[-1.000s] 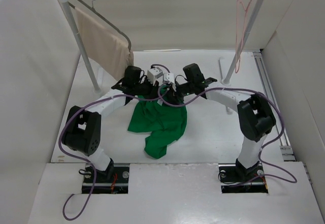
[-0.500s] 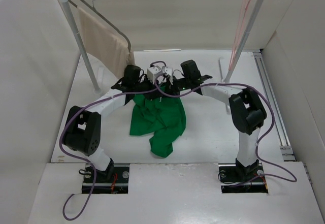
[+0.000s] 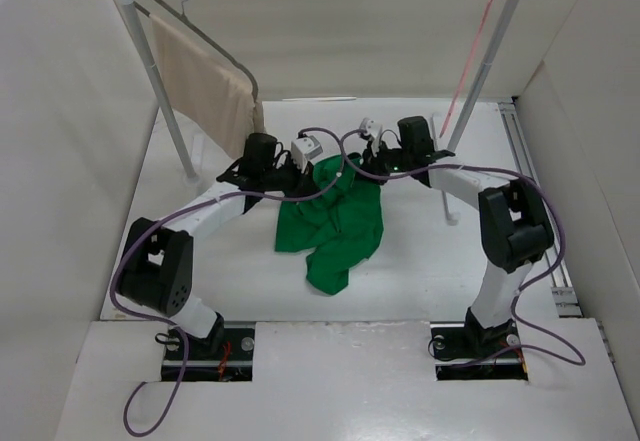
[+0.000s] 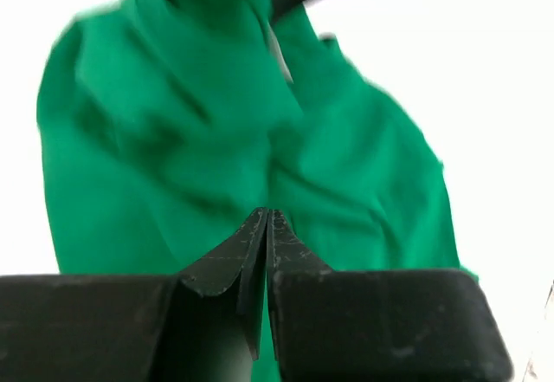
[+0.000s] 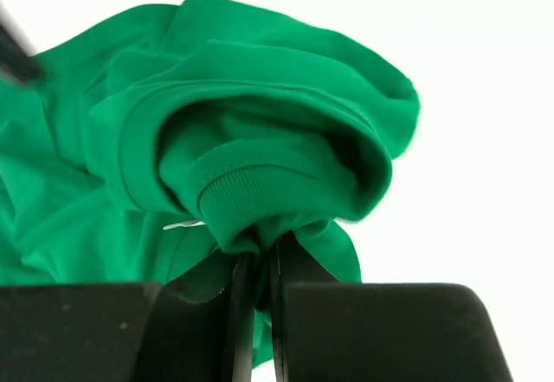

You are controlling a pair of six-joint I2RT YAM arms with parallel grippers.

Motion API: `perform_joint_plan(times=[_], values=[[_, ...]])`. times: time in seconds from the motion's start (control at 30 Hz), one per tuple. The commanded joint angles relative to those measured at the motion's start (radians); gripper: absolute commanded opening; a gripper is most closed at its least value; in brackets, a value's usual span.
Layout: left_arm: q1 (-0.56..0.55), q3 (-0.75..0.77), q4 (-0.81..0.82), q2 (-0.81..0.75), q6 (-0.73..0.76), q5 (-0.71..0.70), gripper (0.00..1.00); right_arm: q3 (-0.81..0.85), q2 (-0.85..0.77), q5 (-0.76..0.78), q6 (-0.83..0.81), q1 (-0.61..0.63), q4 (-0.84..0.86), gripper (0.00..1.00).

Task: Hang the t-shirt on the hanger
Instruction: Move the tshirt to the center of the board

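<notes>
Right gripper (image 5: 257, 256) tight on neckband of t-shirt (image 5: 260, 113); left gripper (image 4: 267, 219) closed, empty, in front of it.

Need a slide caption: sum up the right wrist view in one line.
Right gripper pinching the green t-shirt by its ribbed neckband, cloth bunched above the closed jaws.

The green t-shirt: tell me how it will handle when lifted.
Likely floppy: the t-shirt lies crumpled, and its folds bunch where the right pincer pinches it. Probably light, since a small pinch gathers it. Expect it to drape and sag rather than hold shape.
</notes>
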Motion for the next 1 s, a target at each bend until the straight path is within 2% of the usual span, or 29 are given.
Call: perform_joint_plan(times=[0.0,0.17,0.27,0.57,0.67,0.73,0.77,0.8,0.83,0.87,0.9,0.97], values=[[-0.006,-0.032,0.002,-0.08,0.047,0.019,0.0,-0.029,-0.076,0.041,0.024,-0.017,0.02,0.0],[-0.006,-0.064,-0.048,-0.116,0.09,-0.01,0.0,-0.075,-0.1,0.078,0.015,-0.049,0.002,0.0],[-0.006,-0.064,-0.13,-0.141,0.182,-0.01,0.0,-0.075,-0.11,0.089,0.015,-0.075,-0.02,0.0],[0.014,-0.067,-0.426,-0.21,0.558,-0.041,0.0,-0.066,-0.11,0.132,-0.022,-0.039,-0.075,0.0],[0.023,-0.081,-0.489,-0.221,0.693,0.025,0.0,-0.057,-0.11,0.151,-0.041,-0.028,-0.105,0.0],[0.023,-0.092,-0.448,-0.232,0.662,0.034,0.0,-0.034,-0.12,0.152,-0.092,0.017,-0.144,0.0],[0.023,-0.092,-0.411,-0.232,0.583,0.034,0.05,-0.033,-0.131,0.161,-0.112,0.035,-0.182,0.0],[0.023,-0.083,-0.368,-0.218,0.529,0.034,0.24,-0.023,-0.158,0.161,-0.132,0.072,-0.199,0.0],[0.023,-0.074,-0.263,-0.207,0.471,0.034,0.3,-0.023,-0.175,0.161,-0.167,0.087,-0.213,0.0],[0.037,-0.061,-0.206,-0.195,0.405,0.043,0.32,-0.023,-0.194,0.161,-0.184,0.102,-0.224,0.0],[0.046,-0.029,-0.15,-0.181,0.274,0.043,0.34,-0.023,-0.214,0.161,-0.198,0.119,-0.254,0.0],[0.083,0.003,-0.005,-0.14,0.15,0.082,0.4,0.002,-0.264,0.182,-0.267,0.187,-0.32,0.0]])
